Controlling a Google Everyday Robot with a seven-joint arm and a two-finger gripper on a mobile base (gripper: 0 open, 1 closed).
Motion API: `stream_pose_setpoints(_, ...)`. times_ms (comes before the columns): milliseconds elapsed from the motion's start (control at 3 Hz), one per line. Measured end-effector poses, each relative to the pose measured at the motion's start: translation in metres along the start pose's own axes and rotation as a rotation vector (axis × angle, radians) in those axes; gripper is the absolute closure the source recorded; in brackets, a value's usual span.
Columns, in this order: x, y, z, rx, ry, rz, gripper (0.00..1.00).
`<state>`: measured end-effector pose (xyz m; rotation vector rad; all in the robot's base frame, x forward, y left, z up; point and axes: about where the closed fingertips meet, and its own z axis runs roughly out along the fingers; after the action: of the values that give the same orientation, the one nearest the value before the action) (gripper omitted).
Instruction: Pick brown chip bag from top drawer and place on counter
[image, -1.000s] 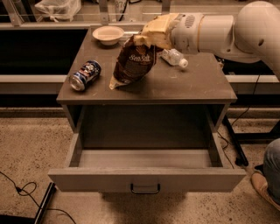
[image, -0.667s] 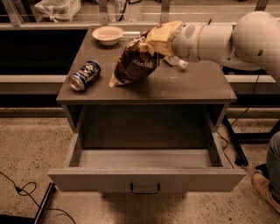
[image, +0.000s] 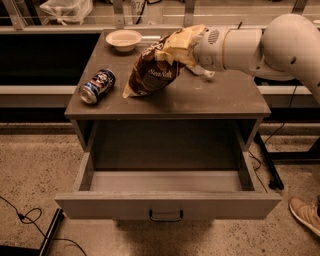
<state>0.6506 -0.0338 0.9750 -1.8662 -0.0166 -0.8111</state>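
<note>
The brown chip bag (image: 152, 73) leans tilted on the counter (image: 220, 97), its lower pale end touching the top near the middle. My gripper (image: 176, 46) reaches in from the right and is half open at the bag's upper end. The white arm stretches off to the upper right. The top drawer (image: 167, 204) stands pulled wide open below the counter, its inside bare, with a small dark handle at the front centre.
A blue soda can (image: 97, 86) lies on its side at the counter's left. A pale bowl (image: 124, 39) sits at the back left. A small white object lies behind the arm. Cables run on the speckled floor at left; a shoe (image: 305, 214) shows at right.
The gripper with the bag has barely moved; the bag now leans with its lower end on the counter. The can, bowl and drawer have not moved.
</note>
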Motion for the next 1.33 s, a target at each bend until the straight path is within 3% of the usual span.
stream_pose_setpoints(667, -0.002, -0.005, 0.001, -0.009, -0.009, -0.009, 0.00)
stream_pose_setpoints(1000, 0.002, -0.013, -0.010, -0.063, -0.016, -0.037, 0.00)
stream_pose_setpoints(1333, 0.011, -0.016, -0.048, -0.193, 0.038, -0.077, 0.00)
